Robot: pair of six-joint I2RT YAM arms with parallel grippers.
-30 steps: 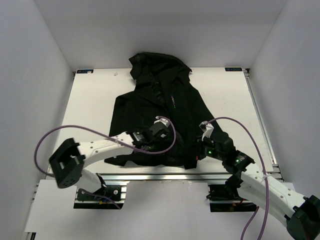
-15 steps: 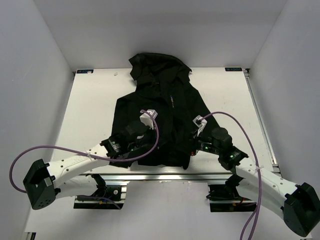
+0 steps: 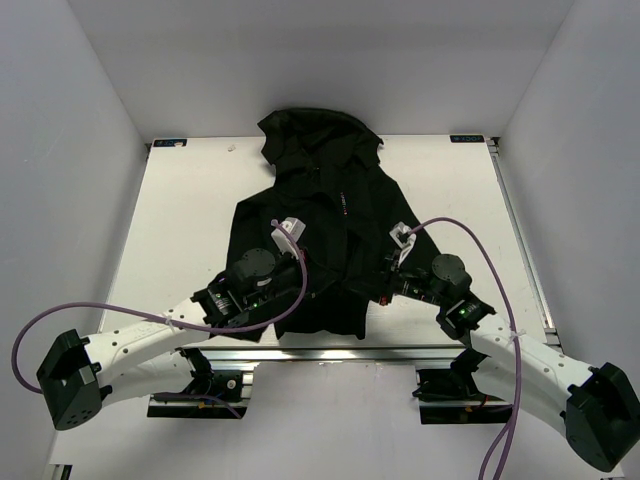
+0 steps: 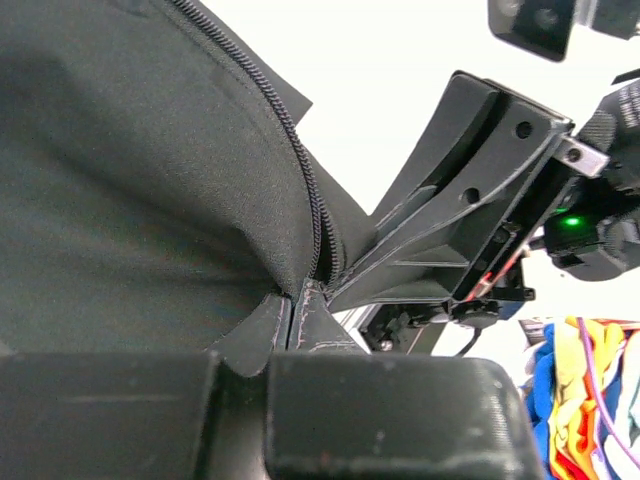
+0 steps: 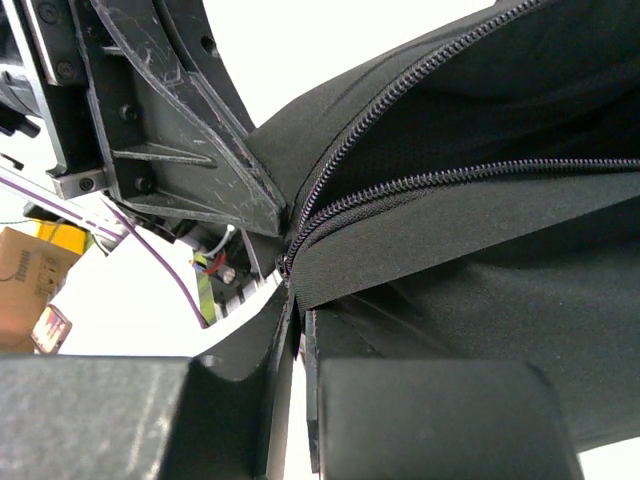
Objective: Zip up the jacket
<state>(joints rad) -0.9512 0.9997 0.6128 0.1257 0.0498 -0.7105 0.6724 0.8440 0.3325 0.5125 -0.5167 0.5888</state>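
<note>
A: Where the arms meet at the near edge, what is listed?
B: Entered: left gripper (image 4: pixel 295 318), right gripper (image 5: pixel 298 322), both clamped on jacket (image 3: pixel 330 200) hem, facing, crowding each other; purple cable (image 3: pixel 303 270) over cloth; hood (image 3: pixel 315 128) at far edge of table (image 3: pixel 180 220)

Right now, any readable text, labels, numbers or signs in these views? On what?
Nothing is legible in any view.
Far-left sticker, blue: too small to read.
Far-right sticker, blue: too small to read.
Pale mark on the jacket: too small to read.
Box, with a patch beside it: blurred.
</note>
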